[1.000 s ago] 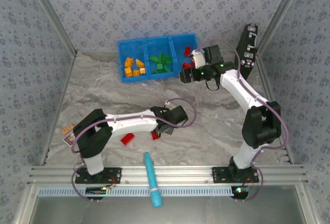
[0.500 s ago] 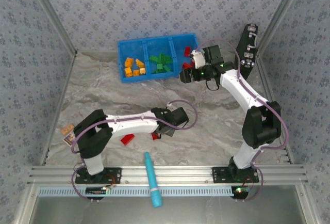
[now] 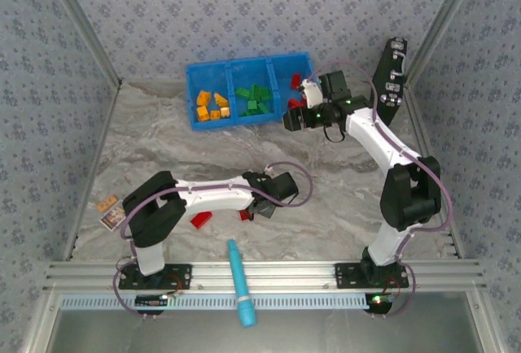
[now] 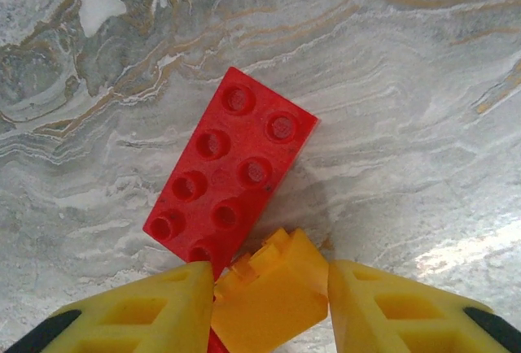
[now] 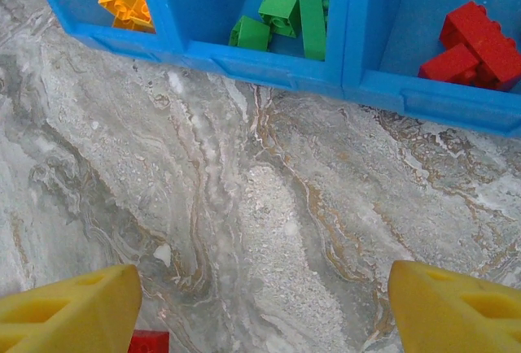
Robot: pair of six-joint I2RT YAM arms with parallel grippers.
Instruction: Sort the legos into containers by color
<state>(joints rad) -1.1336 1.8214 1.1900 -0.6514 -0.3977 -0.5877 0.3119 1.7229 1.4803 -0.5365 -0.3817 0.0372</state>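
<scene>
My left gripper (image 4: 270, 284) is part open around an orange-yellow brick (image 4: 275, 296) low over the table. A red eight-stud brick (image 4: 232, 170) lies flat just ahead of it, touching the orange-yellow brick's corner. From above, that gripper (image 3: 254, 205) sits mid-table by a red brick (image 3: 245, 214), with another red brick (image 3: 200, 220) to its left. The blue tray (image 3: 195, 93) holds orange bricks (image 3: 210, 106), green bricks (image 3: 255, 101) and red bricks (image 3: 297, 80) in separate compartments. My right gripper (image 5: 264, 296) is open and holds nothing, over bare table just in front of the tray wall (image 5: 269, 68).
A teal stick (image 3: 240, 281) lies across the front rail. An upright black case (image 3: 391, 72) leans at the back right. A small card (image 3: 107, 211) lies at the left edge. A red brick (image 5: 148, 342) lies beside my right gripper's left finger.
The left arm's elbow has shifted slightly right while its gripper stays at the red brick. The right arm has barely moved.
</scene>
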